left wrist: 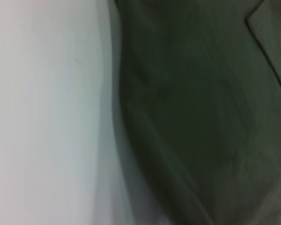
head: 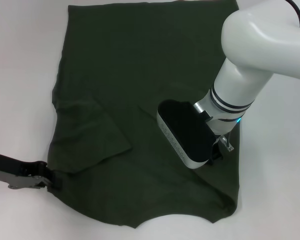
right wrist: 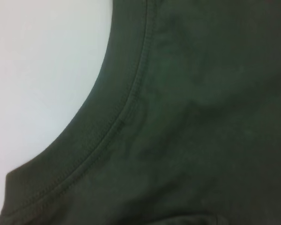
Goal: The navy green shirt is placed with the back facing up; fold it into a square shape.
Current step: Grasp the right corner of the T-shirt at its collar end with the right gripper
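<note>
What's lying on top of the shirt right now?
On the shirt lie its own two sleeves, folded inward. The right gripper hangs over its right side; contact is hidden. The left gripper meets its near-left edge.

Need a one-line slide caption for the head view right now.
Left gripper at the shirt's near-left edge, right gripper over its right side, both sleeves folded inward.

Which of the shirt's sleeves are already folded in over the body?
Both: the sleeve on the robot's left, lying as a flap across the shirt near the left gripper, and the one on the other side, partly hidden by the right gripper.
</note>
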{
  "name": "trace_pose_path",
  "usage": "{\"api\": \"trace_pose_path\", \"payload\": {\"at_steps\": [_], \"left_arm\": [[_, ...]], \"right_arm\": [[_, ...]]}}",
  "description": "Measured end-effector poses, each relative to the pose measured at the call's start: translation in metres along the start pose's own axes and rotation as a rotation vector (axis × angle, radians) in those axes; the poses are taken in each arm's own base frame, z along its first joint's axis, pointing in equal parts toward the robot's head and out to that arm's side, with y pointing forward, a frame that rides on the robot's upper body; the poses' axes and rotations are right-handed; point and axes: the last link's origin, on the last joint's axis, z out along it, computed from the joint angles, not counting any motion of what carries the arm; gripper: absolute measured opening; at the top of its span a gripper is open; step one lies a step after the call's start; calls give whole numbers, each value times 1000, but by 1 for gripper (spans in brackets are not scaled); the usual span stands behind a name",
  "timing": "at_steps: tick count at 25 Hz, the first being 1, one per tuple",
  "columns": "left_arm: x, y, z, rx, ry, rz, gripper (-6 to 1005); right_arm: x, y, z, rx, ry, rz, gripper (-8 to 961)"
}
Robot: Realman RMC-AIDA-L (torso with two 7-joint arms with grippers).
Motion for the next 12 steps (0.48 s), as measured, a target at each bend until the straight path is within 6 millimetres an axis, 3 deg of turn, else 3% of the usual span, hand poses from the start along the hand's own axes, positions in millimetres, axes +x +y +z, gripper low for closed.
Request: {"api": "trace_pose_path", "payload": {"at_steps": [12], "left_arm": [[1, 0, -1, -5, 9, -8, 42]], "right_arm": [[2, 1, 0, -7, 6, -27, 213]]}}
